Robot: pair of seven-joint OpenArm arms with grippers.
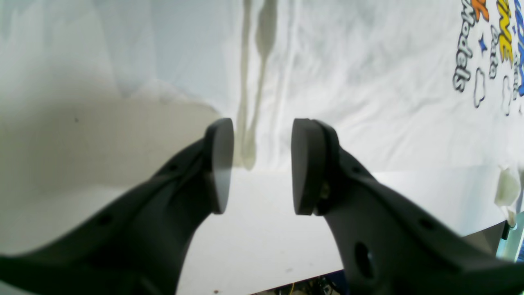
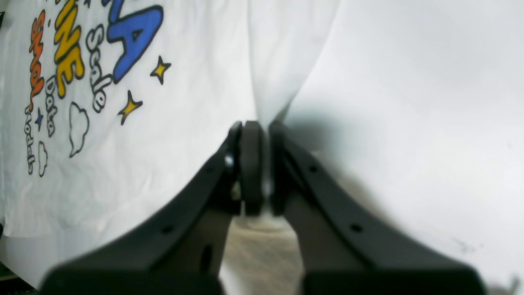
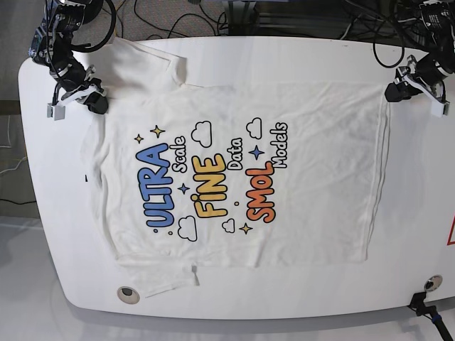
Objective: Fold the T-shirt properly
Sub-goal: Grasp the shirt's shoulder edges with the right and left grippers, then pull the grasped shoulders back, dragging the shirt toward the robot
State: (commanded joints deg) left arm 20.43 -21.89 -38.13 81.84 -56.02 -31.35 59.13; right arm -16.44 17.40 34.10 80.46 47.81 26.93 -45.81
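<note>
Left wrist view: the left gripper point(image 1: 262, 166) has its two dark pads parted with a clear gap, nothing between them. Past the pads lies the T-shirt point(image 1: 368, 94), its hem edge running across the white table point(image 1: 262, 229), with part of the printed lettering at the far right of the picture. Bare table shows at the left.

Right wrist view: the right gripper point(image 2: 258, 164) is closed, and a pinch of white cloth from the T-shirt point(image 2: 184, 135) rises from between its pads – the fabric is drawn up into a fold there. Two yellow stars, two cloud outlines and parts of blue, yellow and orange words show on the left.

Base view: one T-shirt point(image 3: 313, 192) lies spread print-up across the table point(image 3: 234, 298), only here seen whole – "ULTRA", "FINE" and "SMOL" read along its middle. The right gripper point(image 3: 91, 103) is at the shirt's far left corner, the left gripper point(image 3: 395, 91) at its far right corner. One small round fitting point(image 3: 128, 293) sits in the table near the left front edge.
</note>
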